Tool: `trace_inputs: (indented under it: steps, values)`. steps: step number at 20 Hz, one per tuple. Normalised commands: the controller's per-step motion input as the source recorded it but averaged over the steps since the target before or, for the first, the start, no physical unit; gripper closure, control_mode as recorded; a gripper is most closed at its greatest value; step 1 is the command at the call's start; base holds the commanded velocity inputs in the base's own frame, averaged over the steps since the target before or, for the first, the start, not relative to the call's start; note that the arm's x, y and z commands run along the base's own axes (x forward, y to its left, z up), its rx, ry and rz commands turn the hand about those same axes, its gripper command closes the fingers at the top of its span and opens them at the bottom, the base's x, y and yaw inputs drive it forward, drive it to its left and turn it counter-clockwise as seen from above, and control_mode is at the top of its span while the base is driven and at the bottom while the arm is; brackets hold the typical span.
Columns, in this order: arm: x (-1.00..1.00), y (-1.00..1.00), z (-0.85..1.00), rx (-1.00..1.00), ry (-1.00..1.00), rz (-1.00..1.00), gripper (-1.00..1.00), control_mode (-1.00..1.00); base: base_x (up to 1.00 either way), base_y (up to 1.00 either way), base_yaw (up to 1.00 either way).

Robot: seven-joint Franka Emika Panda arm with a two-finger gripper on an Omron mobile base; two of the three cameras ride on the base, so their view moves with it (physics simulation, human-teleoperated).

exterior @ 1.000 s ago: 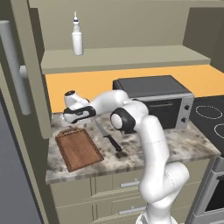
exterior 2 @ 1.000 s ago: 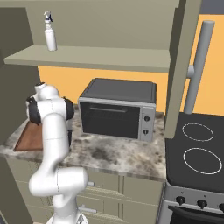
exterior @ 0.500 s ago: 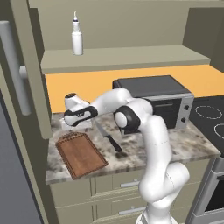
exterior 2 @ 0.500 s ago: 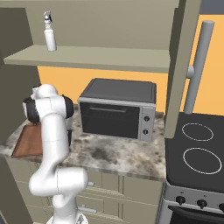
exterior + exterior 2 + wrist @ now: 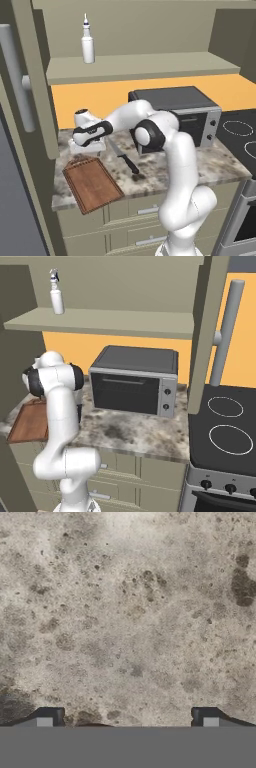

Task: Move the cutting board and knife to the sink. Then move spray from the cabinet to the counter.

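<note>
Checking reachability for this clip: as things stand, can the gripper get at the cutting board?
Probably yes. The open gripper hovers over the counter just beyond the cutting board, which lies flat with nothing on it; the knife lies apart, beside it.

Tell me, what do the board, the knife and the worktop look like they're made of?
The cutting board looks like reddish-brown wood with a matte finish. The knife has a grey, probably metal blade and a black handle, perhaps plastic. The counter looks like speckled grey-brown polished stone, maybe marble.
</note>
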Motion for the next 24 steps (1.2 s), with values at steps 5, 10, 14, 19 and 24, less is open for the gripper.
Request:
trace_inputs:
  steps: [5,10,14,19,24]
  values:
    - [-0.80,0.04,-0.44,0.00,0.07,0.00,-1.00,-1.00,0.00,0.00,0.00]
    - [-0.78,0.01,-0.44,0.00,0.05,0.00,-1.00,-1.00,0.00,0.00,0.00]
    - [-0.40,-0.02,-0.26,0.00,0.00,0.00,-1.00,-1.00,0.00,0.00,0.00]
    - [-0.05,-0.12,0.19,0.01,-0.07,0.00,-1.00,-1.00,0.00,0.00,0.00]
    - [-0.08,-0.08,0.44,0.00,-0.09,0.01,-1.00,-1.00,0.00,0.00,0.00]
